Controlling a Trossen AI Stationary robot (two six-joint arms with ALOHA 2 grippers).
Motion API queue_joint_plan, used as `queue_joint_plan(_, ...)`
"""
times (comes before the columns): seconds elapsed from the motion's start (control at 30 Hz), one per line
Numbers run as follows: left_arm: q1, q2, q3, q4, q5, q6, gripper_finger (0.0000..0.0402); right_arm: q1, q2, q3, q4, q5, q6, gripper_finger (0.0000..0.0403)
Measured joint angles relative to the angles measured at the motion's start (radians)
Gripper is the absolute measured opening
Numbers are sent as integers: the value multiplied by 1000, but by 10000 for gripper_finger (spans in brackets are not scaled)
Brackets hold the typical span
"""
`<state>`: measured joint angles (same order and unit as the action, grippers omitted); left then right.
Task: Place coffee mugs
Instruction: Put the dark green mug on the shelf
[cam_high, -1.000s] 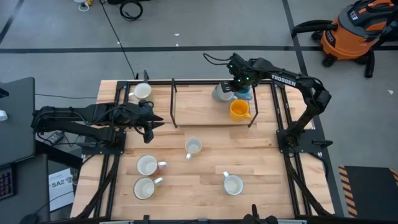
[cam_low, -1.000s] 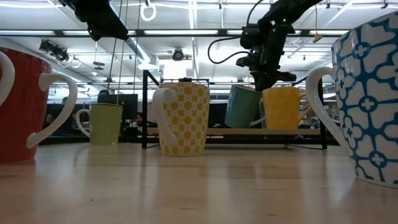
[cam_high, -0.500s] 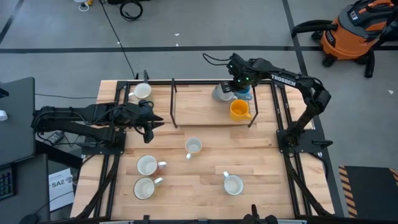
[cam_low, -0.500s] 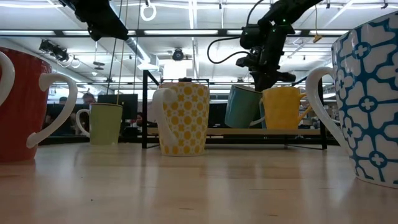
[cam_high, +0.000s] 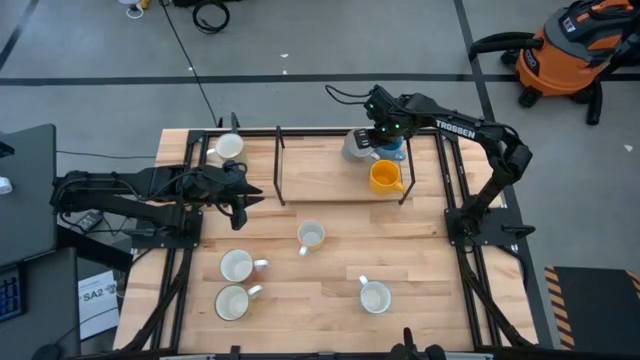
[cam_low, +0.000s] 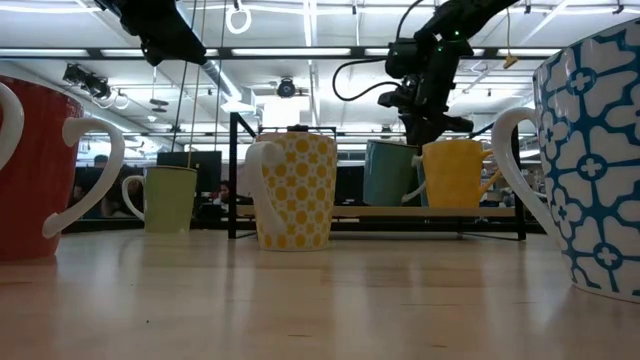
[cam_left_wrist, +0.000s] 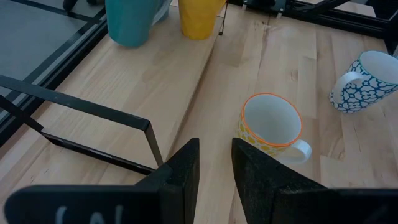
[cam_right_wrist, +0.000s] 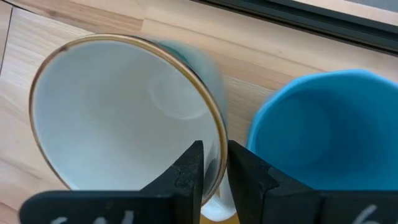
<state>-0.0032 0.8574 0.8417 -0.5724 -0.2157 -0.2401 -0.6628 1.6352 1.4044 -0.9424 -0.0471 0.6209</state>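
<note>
My right gripper (cam_high: 383, 137) hangs over the raised board at the far side, shut on a teal mug (cam_high: 355, 146) with a white inside and gold rim (cam_right_wrist: 124, 112). In the low view the mug (cam_low: 390, 172) stands nearly upright, its base at the board. A bright blue mug (cam_right_wrist: 323, 130) stands close beside it, and an orange-yellow mug (cam_high: 383, 177) stands just nearer. My left gripper (cam_high: 255, 194) waits in the air at the table's left, narrowly open (cam_left_wrist: 216, 162). My right gripper pinches the teal mug's wall at the rim (cam_right_wrist: 219, 140), on the side facing the blue mug, with one finger inside and one outside. The fingers come from above, pointing down. The mug is nearly upright, with its base at or just above the raised board.
A black metal frame (cam_high: 279, 165) surrounds the raised board. Loose mugs stand on the table: a yellow-dotted one (cam_high: 310, 236), a blue-patterned one (cam_high: 375, 296), two near the left front (cam_high: 237, 266) (cam_high: 232, 302), and a pale one at the far left corner (cam_high: 228, 147).
The teal mug in my right gripper has turned from tilted to nearly upright and shifted slightly toward the far edge. My left arm has kept still.
</note>
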Motion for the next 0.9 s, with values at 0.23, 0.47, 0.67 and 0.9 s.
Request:
queue_joint_plan(0.23,0,0,0,0,0,0,100,0,0,0,16,0,-20,76)
queue_joint_plan(0.47,0,0,0,0,0,0,100,-2,0,0,37,-2,-22,76)
queue_joint_plan(0.67,0,0,0,0,0,0,100,-3,0,0,37,-5,-22,76)
queue_joint_plan(0.9,0,0,0,0,0,0,100,-3,0,0,37,-5,-22,77)
